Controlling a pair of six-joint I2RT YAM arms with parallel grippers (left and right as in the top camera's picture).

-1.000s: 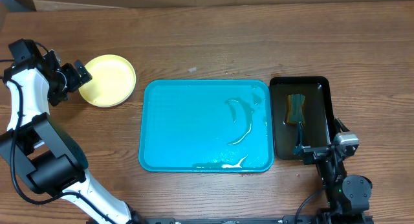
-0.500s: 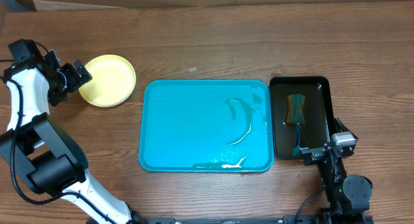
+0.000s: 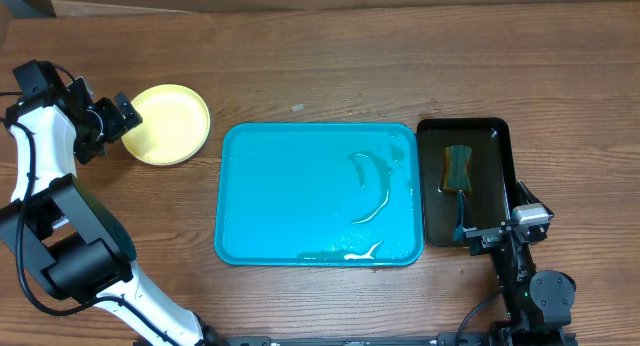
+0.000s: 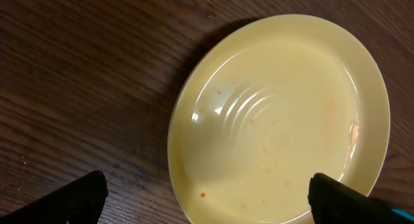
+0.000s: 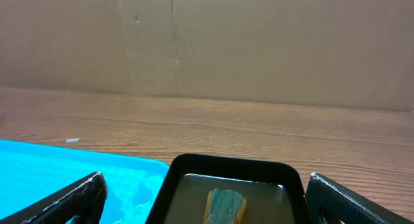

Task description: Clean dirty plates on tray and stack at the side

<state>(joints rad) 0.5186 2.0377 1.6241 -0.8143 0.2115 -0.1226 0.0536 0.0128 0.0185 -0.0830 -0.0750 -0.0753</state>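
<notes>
A pale yellow plate lies on the wood table to the left of the turquoise tray. The tray holds no plates, only wet streaks. My left gripper hangs open at the plate's left edge. In the left wrist view the plate fills the space between the two dark fingertips, with a tiny orange-red speck near its rim, and the left gripper holds nothing. My right gripper stands open at the near end of the black tray, empty-handed.
A green-and-yellow sponge lies in shallow water in the black tray just right of the turquoise tray. In the right wrist view the sponge sits ahead of the right gripper. A cardboard wall stands behind the table.
</notes>
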